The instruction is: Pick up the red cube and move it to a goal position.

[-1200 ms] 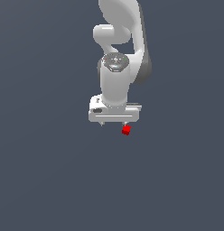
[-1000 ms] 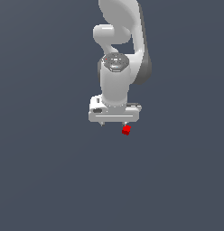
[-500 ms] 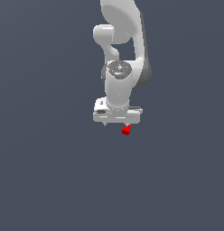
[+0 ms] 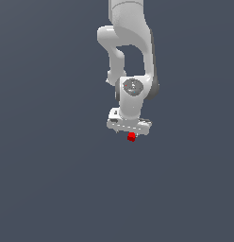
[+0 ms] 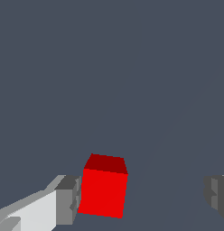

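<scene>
Between the two spread fingers of the claw [image 5: 141, 198] sits the red cube [image 5: 104, 188], close against one grey pad [image 5: 68, 198] and well apart from the other. Seen from outside, the cube [image 4: 131, 137] lies just beneath the white arm's [image 4: 133, 61] claw [image 4: 129, 132], which is wide open and grips nothing.

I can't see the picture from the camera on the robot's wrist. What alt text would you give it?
A small red cube sits between the two grey fingertips of an open robot gripper, right beside one fingertip and well apart from the other. Whether the near fingertip touches the cube cannot be told. Everything else is plain dark grey-blue ground.
</scene>
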Controlling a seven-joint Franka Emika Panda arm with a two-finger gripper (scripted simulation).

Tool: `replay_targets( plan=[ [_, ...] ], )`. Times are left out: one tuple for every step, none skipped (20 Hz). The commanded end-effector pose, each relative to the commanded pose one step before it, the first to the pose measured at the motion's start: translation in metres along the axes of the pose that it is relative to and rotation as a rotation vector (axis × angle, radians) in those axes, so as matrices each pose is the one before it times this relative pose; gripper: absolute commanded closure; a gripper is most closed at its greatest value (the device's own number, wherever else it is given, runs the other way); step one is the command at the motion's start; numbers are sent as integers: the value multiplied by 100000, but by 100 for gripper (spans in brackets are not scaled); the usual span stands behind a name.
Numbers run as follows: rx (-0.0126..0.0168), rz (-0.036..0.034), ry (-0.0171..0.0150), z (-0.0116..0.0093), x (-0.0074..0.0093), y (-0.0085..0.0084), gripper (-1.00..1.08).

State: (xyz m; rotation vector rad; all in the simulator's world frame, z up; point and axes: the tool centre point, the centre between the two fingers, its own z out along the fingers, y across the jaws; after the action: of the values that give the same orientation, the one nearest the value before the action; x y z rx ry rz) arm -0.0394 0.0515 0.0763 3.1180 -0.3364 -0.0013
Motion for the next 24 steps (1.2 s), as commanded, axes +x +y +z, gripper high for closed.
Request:
replay_targets(
  plan=[
    [115, 4062, 58, 1632, -813, -716, -92],
    [41, 1342, -5, 562, -267, -253, -92],
    [40, 1238, -5, 520, -243, -236, -92],
    [38, 1132, -5, 478, -220, -221, -92],
    [37, 1031, -5, 435, -197, -202, -92],
    [35, 923, -5, 392, -175, -185, -92],
    [33, 813, -5, 348, -154, -168, -92],
    [30, 710, -5, 303, -131, -147, -92],
    [27, 601, -5, 258, -111, -127, -92],
    [23, 497, -4, 212, -89, -103, -92],
    [19, 384, -4, 166, -70, -83, -92],
    [14, 276, -3, 119, -49, -59, -92],
    [9, 169, -2, 71, -28, -34, -92],
    [4, 69, -1, 24, -6, -5, -92],
    [0, 0, 0, 0, 0, 0, 108],
    [0, 0, 0, 0, 0, 0, 108],
    [0, 0, 0, 0, 0, 0, 108],
    [0, 0, 0, 0, 0, 0, 108],
    [0, 0, 0, 0, 0, 0, 108],
    [0, 0, 0, 0, 0, 0, 108],
    [0, 0, 0, 0, 0, 0, 108],
    [0, 0, 0, 0, 0, 0, 108],
    [0, 0, 0, 0, 0, 0, 108],
    [0, 0, 0, 0, 0, 0, 108]
  ],
)
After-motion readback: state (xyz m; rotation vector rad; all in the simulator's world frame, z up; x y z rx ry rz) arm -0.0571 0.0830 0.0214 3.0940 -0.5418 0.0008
